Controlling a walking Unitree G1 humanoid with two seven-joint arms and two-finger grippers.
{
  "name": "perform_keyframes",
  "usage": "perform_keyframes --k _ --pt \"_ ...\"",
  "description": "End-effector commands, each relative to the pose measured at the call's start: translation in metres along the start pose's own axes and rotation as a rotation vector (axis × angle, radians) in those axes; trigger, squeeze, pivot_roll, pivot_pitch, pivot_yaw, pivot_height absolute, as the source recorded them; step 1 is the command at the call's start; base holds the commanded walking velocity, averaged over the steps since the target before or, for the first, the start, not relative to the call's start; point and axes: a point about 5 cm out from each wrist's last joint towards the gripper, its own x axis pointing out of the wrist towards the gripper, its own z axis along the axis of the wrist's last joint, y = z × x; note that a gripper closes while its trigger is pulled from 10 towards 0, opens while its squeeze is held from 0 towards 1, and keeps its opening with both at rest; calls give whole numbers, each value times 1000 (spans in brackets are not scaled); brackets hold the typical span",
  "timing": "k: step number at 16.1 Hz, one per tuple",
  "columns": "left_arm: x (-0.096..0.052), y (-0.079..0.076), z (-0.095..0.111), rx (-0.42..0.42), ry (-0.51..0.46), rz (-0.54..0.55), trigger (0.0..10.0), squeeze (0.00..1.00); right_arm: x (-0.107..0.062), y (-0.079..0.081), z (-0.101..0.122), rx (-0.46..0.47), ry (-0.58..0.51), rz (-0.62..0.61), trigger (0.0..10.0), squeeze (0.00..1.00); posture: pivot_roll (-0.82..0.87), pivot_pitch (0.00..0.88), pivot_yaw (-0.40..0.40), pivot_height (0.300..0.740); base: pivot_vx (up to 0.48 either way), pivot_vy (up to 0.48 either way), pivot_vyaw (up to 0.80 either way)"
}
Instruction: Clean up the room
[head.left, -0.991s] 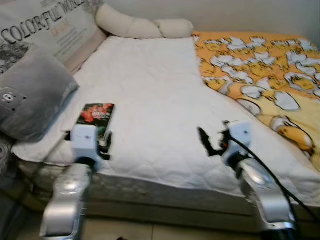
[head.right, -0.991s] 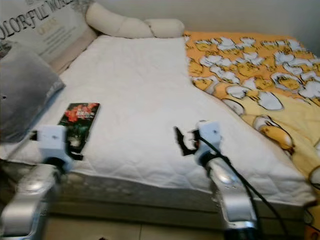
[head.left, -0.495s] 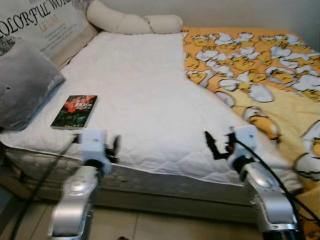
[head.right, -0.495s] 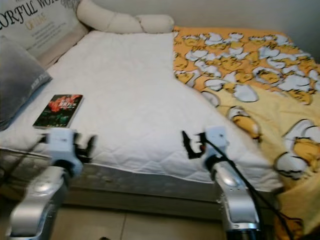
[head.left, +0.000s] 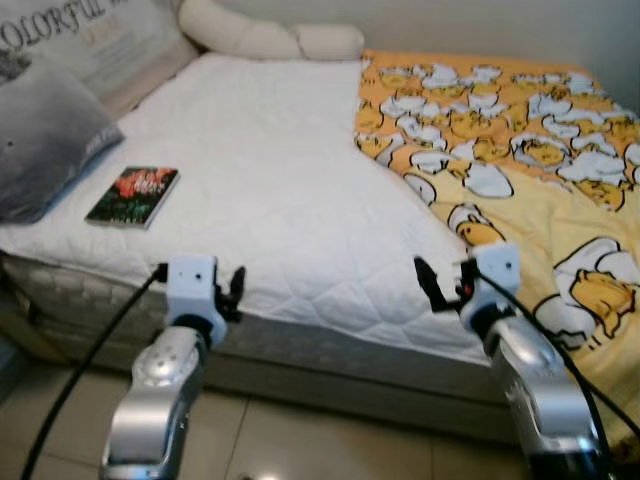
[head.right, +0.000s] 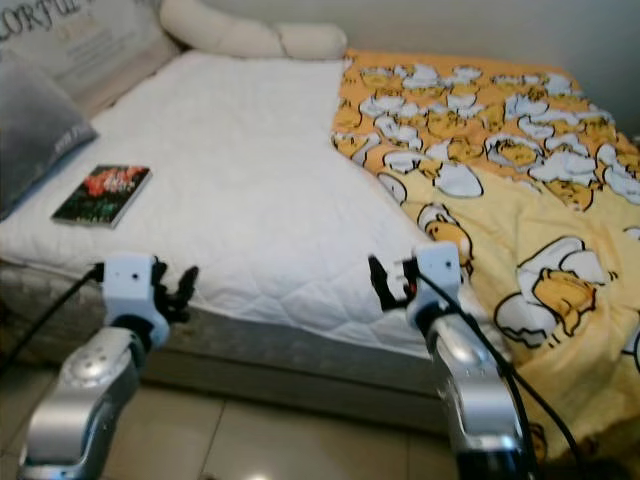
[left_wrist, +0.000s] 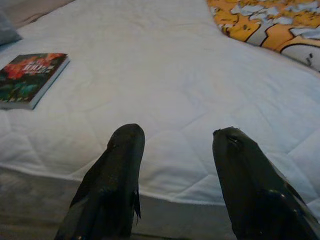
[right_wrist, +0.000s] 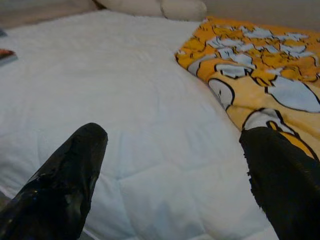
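Note:
A bed with a white quilted mattress cover (head.left: 270, 170) stands before me. A yellow-orange blanket (head.left: 520, 140) with a cartoon egg print covers its right side and hangs over the front edge. A dark book (head.left: 132, 195) with red flowers on its cover lies on the left part of the bed; the book (left_wrist: 27, 77) also appears in the left wrist view. My left gripper (left_wrist: 175, 150) is open, held at the bed's front edge, right of the book. My right gripper (right_wrist: 175, 150) is open too, at the front edge beside the blanket's border.
A grey pillow (head.left: 45, 135) and a printed cushion (head.left: 100, 35) lean at the bed's left end. A long cream bolster (head.left: 270, 38) lies along the far side by the wall. Beige tiled floor (head.left: 300, 440) runs in front of the bed. A black cable (head.left: 85, 360) trails from my left arm.
The camera has swung right and back: book and pillows shifted left, more blanket and floor show. Both grippers stay raised at the bed's edge, open.

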Motion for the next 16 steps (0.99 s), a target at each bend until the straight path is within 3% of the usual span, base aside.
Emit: perform_keyframes --k 1,2,3,5,6,7,13,16 --pt "1 1 3 8 -11 5 10000 231 1 3 3 1 -3 5 10000 616 -39 1 21 740 0 -428 0" --pt "2 0 3 8 -10 3 10000 235 1 5 3 2 -4 13 10000 608 -39 1 21 740 0 -424 0" --pt "2 0 2 8 -9 3 10000 231 0 8 2 7 -1 23 10000 408 -46 2 18 740 0 -424 0" --pt "3 -1 2 12 -10 0 10000 235 -1 12 1 11 5 44 10000 106 -45 1 11 740 0 -424 0" --pt "3 -1 3 15 -12 0 10000 235 -1 12 1 10 6 46 10000 106 -45 1 11 740 0 -424 0" --pt "3 -1 3 30 -15 -2 10000 231 -1 13 -3 11 17 36 10000 0 -42 0 7 740 0 -420 0" --pt "-7 20 -2 90 1 8 10000 227 -6 10 -13 32 39 13 10000 0 -42 0 2 740 0 -425 0" --pt "-5 22 -1 94 4 -2 10000 224 -14 4 -21 73 43 -60 10000 0 -58 0 45 740 0 -428 0"
